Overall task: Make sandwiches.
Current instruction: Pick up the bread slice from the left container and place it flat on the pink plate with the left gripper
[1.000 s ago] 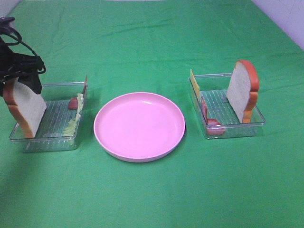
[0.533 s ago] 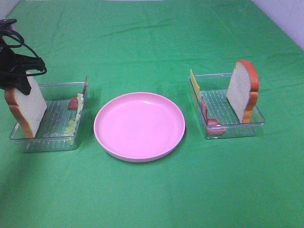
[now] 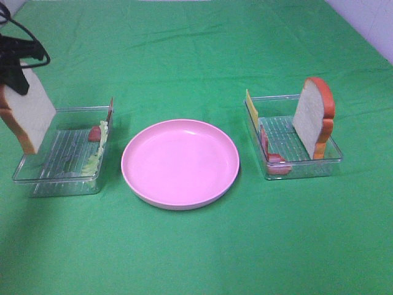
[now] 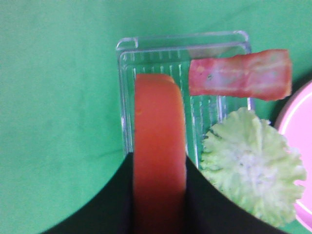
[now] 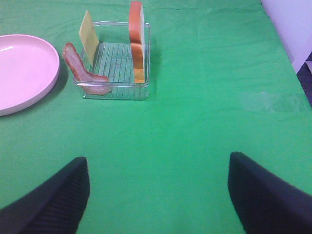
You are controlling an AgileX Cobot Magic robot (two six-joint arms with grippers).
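My left gripper is shut on a white bread slice with orange-brown crust and holds it upright above the left end of the left clear tray. In the left wrist view the crust sits between the gripper's jaws. In that tray lie pale green lettuce and a bacon strip. The right tray holds a second bread slice, a yellow cheese square and bacon. My right gripper is open and empty, well short of that tray.
A round pink plate lies between the two trays with nothing on it. Green cloth covers the table. A pale wall edge runs along the far right.
My left gripper has risen with the bread slice, lifting it off the left tray's floor. Everything else is as before.
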